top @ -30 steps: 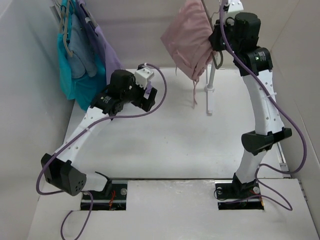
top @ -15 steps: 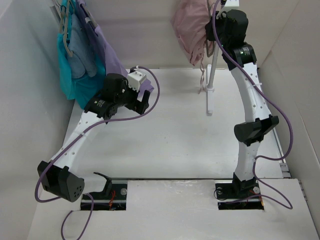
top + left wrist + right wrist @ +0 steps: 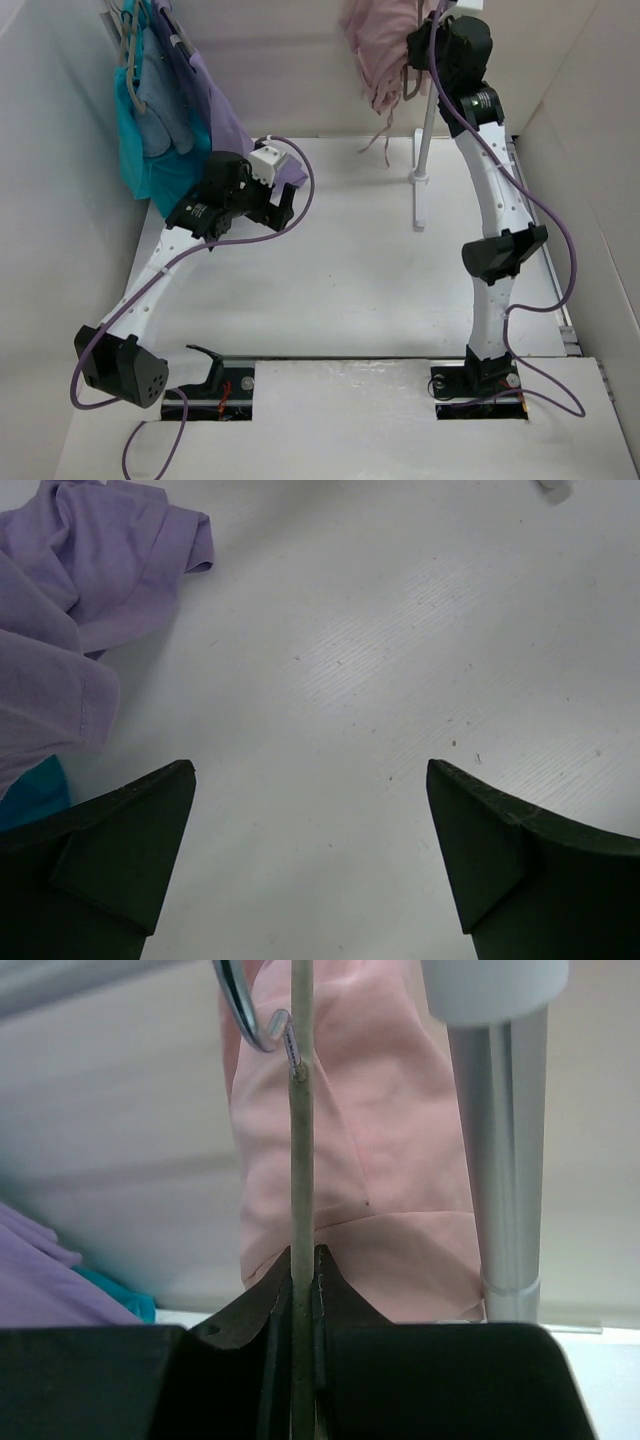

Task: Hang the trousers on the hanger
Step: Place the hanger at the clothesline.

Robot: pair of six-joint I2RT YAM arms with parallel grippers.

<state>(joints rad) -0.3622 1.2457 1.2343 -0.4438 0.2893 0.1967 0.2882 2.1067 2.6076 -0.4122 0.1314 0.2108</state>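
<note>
The dusty-pink trousers (image 3: pixel 375 50) hang bunched at the top of the overhead view, beside the white stand pole (image 3: pixel 424 120). My right gripper (image 3: pixel 420 45) is raised high there, shut on the thin grey bar of the hanger (image 3: pixel 302 1160), which runs straight up between its jaws (image 3: pixel 303 1252). The trousers (image 3: pixel 400 1140) fill the background behind the bar, and a metal hook (image 3: pixel 245 1010) curls at the top left. My left gripper (image 3: pixel 285 205) hovers well above the table at the left, open with nothing between its fingers (image 3: pixel 310 770).
A lilac garment (image 3: pixel 215 100) and a teal garment (image 3: pixel 140 150) hang on pale hangers at the back left; the lilac hem (image 3: pixel 110 560) lies on the table by my left gripper. The stand's foot (image 3: pixel 420 200) sits at back centre-right. White walls enclose the table.
My right arm has moved the hanger and trousers further back, up beside the top of the stand. My left arm has drawn back slightly to the left.
</note>
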